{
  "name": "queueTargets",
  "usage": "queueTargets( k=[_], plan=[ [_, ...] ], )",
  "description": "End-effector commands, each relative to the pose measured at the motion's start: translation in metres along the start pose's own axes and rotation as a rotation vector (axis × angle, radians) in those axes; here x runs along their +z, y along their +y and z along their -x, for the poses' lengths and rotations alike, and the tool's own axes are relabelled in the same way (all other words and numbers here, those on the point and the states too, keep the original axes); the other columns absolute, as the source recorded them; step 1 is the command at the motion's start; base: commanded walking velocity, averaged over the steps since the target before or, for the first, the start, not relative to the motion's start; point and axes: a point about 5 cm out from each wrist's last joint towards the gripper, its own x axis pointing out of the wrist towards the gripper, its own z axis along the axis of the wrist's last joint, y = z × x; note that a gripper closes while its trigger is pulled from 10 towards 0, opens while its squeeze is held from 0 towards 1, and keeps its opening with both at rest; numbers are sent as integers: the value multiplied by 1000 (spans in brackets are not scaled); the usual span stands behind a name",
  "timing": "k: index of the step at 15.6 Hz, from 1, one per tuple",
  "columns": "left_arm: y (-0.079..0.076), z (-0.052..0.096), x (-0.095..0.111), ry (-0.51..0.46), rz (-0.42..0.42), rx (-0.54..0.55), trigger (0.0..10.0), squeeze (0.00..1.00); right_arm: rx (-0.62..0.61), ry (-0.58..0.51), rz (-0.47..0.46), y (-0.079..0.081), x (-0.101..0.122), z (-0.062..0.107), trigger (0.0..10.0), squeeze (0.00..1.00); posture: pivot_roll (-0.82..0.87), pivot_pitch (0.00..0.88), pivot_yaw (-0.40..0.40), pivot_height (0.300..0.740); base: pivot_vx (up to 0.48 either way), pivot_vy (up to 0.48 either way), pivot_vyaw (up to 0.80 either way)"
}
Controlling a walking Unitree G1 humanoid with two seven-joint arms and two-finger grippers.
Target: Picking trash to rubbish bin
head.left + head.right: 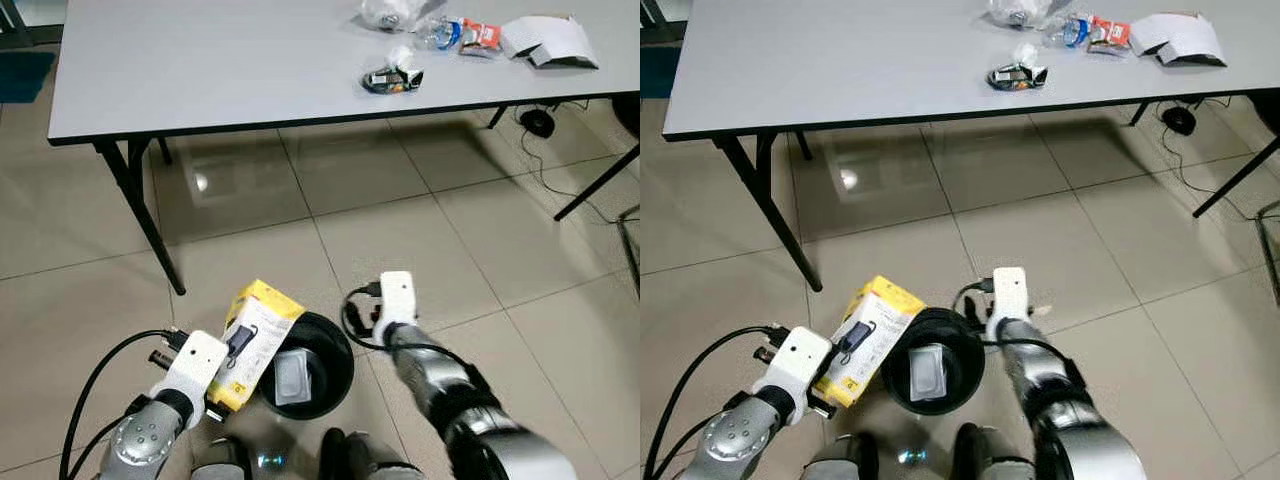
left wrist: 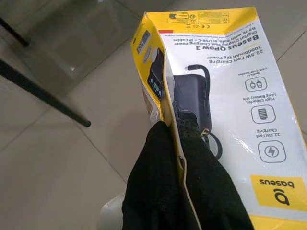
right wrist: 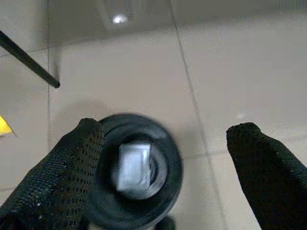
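Over tiled floor [image 1: 420,230], left tool [image 2: 184,158] grips Baseus box [image 2: 225,100].

Round black plastic bin [image 1: 335,385] on tiled floor [image 1: 430,230] at 6 o'clock, clear plastic container [image 1: 292,375] inside. Yellow-white cardboard power-bank box [image 1: 252,340] at bin's 9 o'clock rim. Grey folding table [image 1: 200,70] at 12; wrappers [image 1: 392,78], bottle [image 1: 440,33], white cartons [image 1: 548,42] at 1-2 o'clock.

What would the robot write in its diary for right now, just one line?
left gripper: shut on yellow box, beside bin | right gripper: open, above bin | bin: clear tub inside | table: more trash left
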Motion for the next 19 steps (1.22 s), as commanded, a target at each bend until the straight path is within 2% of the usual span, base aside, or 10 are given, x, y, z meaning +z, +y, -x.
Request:
queueTargets(
  k=[1,2,3,4,6,7,9,11,18,19],
  plan=[
    [-6,-4,-7,20,13,-13,10000,0,12,2,42,-11,-6,7,10000,0,20,126,-129,740,0,0,0],
    [-8,-7,-7,18,15,-19,10000,0,34,-4,70,-14,-8,11,10000,0,17,122,-128,740,0,0,0],
    [-13,-14,-5,5,4,-49,10000,0,106,-4,190,-22,-15,24,10000,0,2,102,-121,740,0,0,0],
    [-18,-22,-2,-4,5,-72,10000,0,226,7,240,-28,-23,45,10000,0,-6,98,-117,740,0,0,0],
    [-25,-32,2,-20,-3,-106,10000,0,318,25,240,-37,-26,70,10000,0,-30,85,-113,740,0,0,0],
    [-32,-40,5,-34,-3,-138,10000,0,380,34,241,-41,-22,90,10000,0,-48,83,-112,740,0,0,0],
    [-40,-50,10,-38,-9,-184,10000,0,417,40,246,-44,-15,109,10000,0,-63,89,-117,740,0,0,0],
    [-50,-70,12,-6,-62,-239,10000,0,497,57,263,-39,-2,135,10000,0,-93,105,-123,740,0,0,0],
    [-44,-91,18,38,-86,-253,10000,0,597,162,297,-30,-2,155,10000,0,-104,146,-148,740,0,0,0],
    [-44,-94,22,27,-51,-262,10000,1000,582,166,301,-30,0,153,10000,0,-104,150,-148,740,0,0,0]
  ],
)
